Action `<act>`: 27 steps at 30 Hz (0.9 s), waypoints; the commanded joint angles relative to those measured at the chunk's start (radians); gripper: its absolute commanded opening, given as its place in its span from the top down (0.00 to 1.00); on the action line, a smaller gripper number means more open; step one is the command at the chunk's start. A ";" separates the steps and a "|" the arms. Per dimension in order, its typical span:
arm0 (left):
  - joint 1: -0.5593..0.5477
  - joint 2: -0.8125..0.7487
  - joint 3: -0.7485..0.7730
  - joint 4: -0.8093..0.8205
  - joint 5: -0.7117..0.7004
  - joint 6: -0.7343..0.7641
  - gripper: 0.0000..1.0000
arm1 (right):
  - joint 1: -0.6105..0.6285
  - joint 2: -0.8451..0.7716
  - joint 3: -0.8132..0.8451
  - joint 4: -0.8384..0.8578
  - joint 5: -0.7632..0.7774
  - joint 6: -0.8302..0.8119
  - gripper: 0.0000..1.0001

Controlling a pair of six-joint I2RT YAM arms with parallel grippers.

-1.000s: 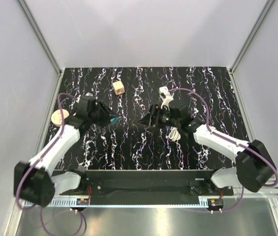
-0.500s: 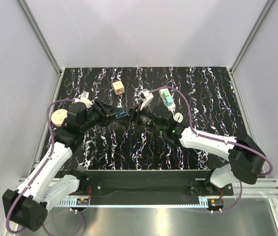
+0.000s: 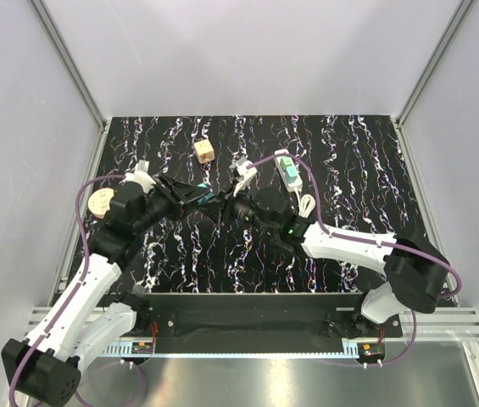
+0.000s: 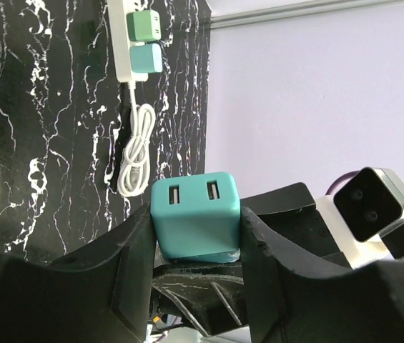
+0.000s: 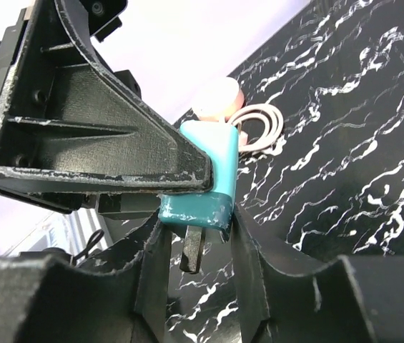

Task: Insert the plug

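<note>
A teal block (image 3: 208, 199) with two slots on its face is held in mid-air between my two grippers over the middle of the table. My left gripper (image 4: 194, 223) is shut on its sides (image 4: 196, 214). My right gripper (image 5: 196, 236) has its jaws against the block's prong end (image 5: 194, 214), with a dark prong (image 5: 193, 251) between them. The light-green plug (image 3: 285, 163) sits on the white power strip (image 3: 292, 176) at the back right, apart from both grippers. It also shows in the left wrist view (image 4: 143, 25) above a second teal block (image 4: 145, 58).
The strip's white cord (image 3: 305, 206) lies coiled just in front of the strip. A small wooden cube (image 3: 204, 151) sits at the back centre. A round wooden disc (image 3: 99, 202) lies at the left edge. Grey walls enclose the black marbled table (image 3: 349, 144).
My right gripper has swung left off the power strip, uncovering it, and my left gripper has risen with the teal block. The two grippers now meet at the block.
</note>
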 commanded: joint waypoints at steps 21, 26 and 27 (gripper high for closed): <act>-0.006 -0.032 0.237 -0.102 0.599 0.655 0.15 | -0.011 -0.461 -0.203 -0.101 -0.317 0.033 1.00; -0.006 -0.035 0.199 0.047 0.722 0.614 0.20 | -0.011 -0.476 -0.183 -0.097 -0.396 0.066 1.00; -0.008 -0.038 0.181 0.103 0.731 0.580 0.21 | -0.010 -0.473 -0.178 -0.086 -0.406 0.078 1.00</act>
